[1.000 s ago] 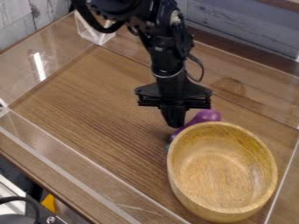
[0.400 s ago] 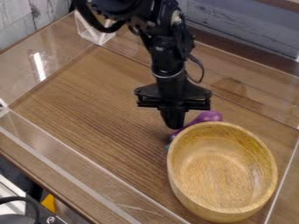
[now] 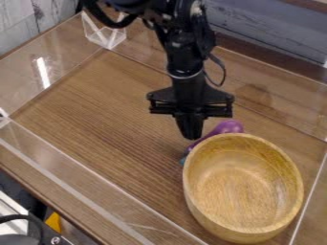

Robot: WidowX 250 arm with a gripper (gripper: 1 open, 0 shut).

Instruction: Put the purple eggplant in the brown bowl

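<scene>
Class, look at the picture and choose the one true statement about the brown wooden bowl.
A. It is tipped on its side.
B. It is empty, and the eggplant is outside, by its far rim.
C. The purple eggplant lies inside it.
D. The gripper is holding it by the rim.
B: the brown bowl stands upright showing only bare wood inside, while the purple eggplant sits just beyond its far rim, under the gripper.

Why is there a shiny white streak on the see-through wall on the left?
In the camera view, that streak is glare: room light bouncing off the clear wall. The wooden table looks evenly lit, and the brown bowl stays sharp, not blurry.
</scene>
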